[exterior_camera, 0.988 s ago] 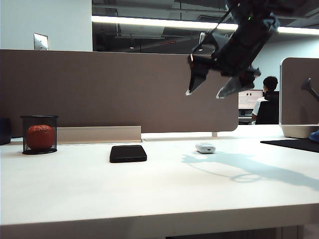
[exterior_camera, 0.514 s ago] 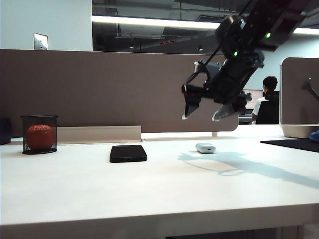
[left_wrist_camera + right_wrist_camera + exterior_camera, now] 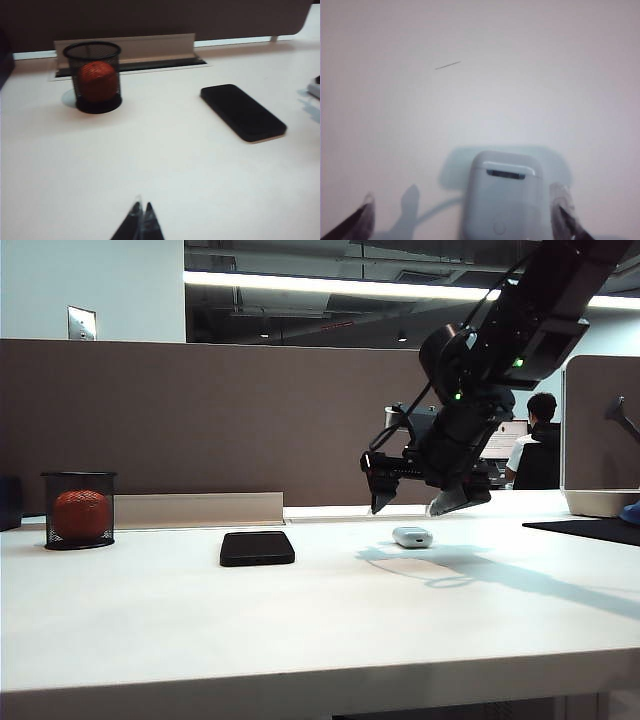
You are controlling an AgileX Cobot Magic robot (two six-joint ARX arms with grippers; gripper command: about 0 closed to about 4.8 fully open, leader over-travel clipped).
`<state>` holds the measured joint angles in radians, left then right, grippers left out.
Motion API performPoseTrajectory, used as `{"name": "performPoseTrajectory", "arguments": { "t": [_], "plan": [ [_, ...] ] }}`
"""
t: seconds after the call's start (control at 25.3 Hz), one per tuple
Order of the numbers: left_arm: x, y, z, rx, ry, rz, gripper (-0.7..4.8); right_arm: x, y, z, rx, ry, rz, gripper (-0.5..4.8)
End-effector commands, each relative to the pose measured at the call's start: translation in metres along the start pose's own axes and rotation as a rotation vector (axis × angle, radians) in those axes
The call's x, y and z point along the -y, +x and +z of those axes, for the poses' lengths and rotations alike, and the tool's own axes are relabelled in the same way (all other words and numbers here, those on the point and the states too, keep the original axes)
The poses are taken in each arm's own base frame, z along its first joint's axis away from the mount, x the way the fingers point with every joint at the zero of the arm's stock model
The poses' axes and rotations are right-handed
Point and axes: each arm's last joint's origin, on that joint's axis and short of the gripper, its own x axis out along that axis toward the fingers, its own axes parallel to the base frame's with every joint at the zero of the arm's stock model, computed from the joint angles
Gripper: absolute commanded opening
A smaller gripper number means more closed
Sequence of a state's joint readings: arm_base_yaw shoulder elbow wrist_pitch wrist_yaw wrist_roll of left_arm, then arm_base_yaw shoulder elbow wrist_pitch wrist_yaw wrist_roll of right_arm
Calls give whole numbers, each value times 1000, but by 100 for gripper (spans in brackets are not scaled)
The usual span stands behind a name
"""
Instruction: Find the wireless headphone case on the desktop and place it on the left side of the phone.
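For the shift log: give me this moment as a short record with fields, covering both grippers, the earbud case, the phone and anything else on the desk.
right gripper: open, above the small glossy white earbud case, not touching it
left gripper: shut, low over the bare white desktop, holding nothing
case: lies on the desktop, to the right of the flat black phone in the exterior view, apart from it
phone: flat on the desktop
other: black mesh cup with an orange ball inside, far left
task: case not yet gripped
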<state>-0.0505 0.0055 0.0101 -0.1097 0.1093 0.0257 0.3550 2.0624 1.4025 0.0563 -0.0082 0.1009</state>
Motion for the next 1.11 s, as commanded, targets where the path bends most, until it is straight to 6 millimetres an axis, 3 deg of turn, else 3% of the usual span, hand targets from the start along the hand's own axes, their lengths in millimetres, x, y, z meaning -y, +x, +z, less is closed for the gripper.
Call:
{"name": "performPoseTrajectory", "arguments": {
  "t": [0.04,0.55,1.11],
  "plan": [
    [3,0,1,13,2,-119,-6,1,1,4,36,5,-12,479],
    [5,-1,-3,-33,-7,-184,-6,3,22,-3,19,14,-34,479],
    [5,-1,-3,-32,-7,-184,-6,7,25,-12,-44,10,-131,462]
  ]
}}
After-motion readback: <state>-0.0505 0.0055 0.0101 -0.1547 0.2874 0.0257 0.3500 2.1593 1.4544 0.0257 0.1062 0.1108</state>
